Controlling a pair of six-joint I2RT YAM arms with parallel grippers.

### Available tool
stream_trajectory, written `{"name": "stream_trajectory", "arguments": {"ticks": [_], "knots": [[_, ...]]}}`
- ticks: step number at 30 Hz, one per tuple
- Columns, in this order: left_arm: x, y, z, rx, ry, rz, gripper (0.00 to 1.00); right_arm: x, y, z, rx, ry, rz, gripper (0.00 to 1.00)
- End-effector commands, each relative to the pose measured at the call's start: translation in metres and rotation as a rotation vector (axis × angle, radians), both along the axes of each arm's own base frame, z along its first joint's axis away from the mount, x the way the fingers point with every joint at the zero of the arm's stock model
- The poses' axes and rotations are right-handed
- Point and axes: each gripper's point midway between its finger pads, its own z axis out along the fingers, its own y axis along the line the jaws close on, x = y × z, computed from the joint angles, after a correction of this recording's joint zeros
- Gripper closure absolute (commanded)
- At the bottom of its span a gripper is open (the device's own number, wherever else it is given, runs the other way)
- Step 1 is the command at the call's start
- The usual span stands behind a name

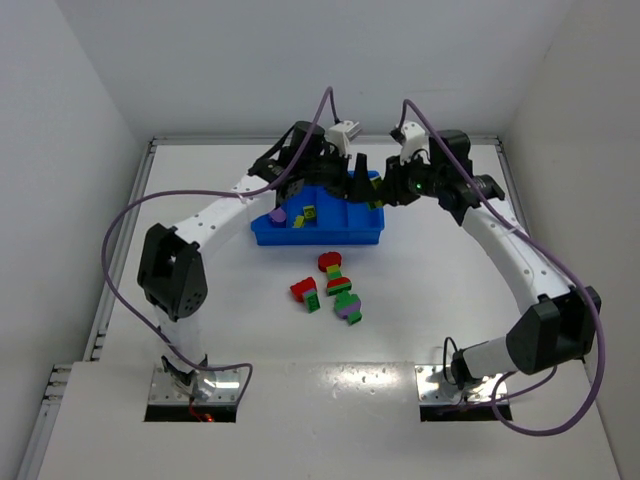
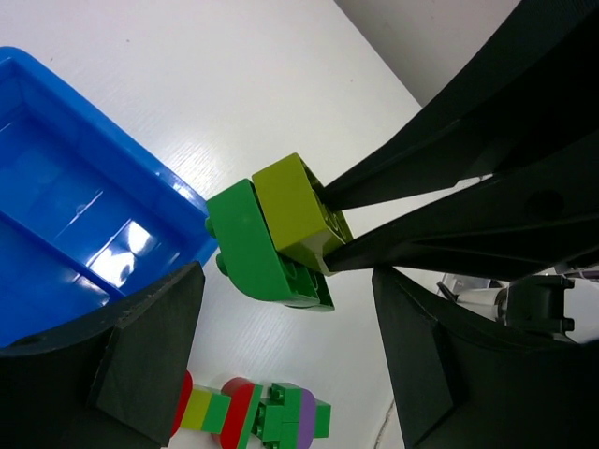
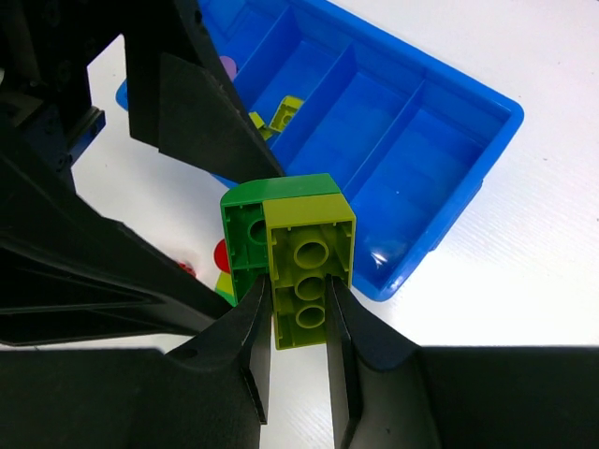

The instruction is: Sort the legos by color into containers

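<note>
Right gripper (image 3: pixel 297 285) pinches the yellow-green brick (image 3: pixel 309 243), with the green brick (image 3: pixel 245 234) stuck to it, in the air by the blue tray (image 3: pixel 487 140) corner. Left gripper (image 2: pixel 288 276) has jaws wide, flanking the pair.

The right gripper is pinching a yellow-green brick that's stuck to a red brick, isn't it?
Not quite. The right gripper does pinch the yellow-green brick, but it is stuck to a green brick, not a red one. The right wrist view shows it.
</note>
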Motion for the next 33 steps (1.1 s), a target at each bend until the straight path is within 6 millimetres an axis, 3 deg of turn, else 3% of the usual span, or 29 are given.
{"name": "stream_trajectory", "arguments": {"ticks": [1,2,12,20,28,33], "knots": [[0.000,-0.006,0.005,-0.020,-0.009,-0.002,0.21,-0.001,0.000,0.018,0.002,-0.075,-0.003,1.00],[0.001,-0.006,-0.004,-0.005,0.005,0.007,0.21,-0.001,-0.002,0.018,-0.003,-0.076,-0.011,1.00],[0.001,-0.008,-0.025,0.016,0.037,-0.014,0.36,-0.011,-0.006,0.022,-0.025,-0.101,0.007,1.00],[-0.006,-0.020,-0.031,0.012,0.055,-0.060,0.39,-0.038,-0.002,0.009,-0.029,-0.061,0.106,1.00],[-0.022,-0.031,-0.025,-0.001,0.022,-0.151,0.68,-0.053,0.000,-0.003,-0.013,-0.031,0.138,1.00],[-0.030,-0.027,-0.024,0.008,0.012,-0.189,0.96,-0.063,-0.002,-0.008,0.001,-0.003,0.124,1.00]]}}
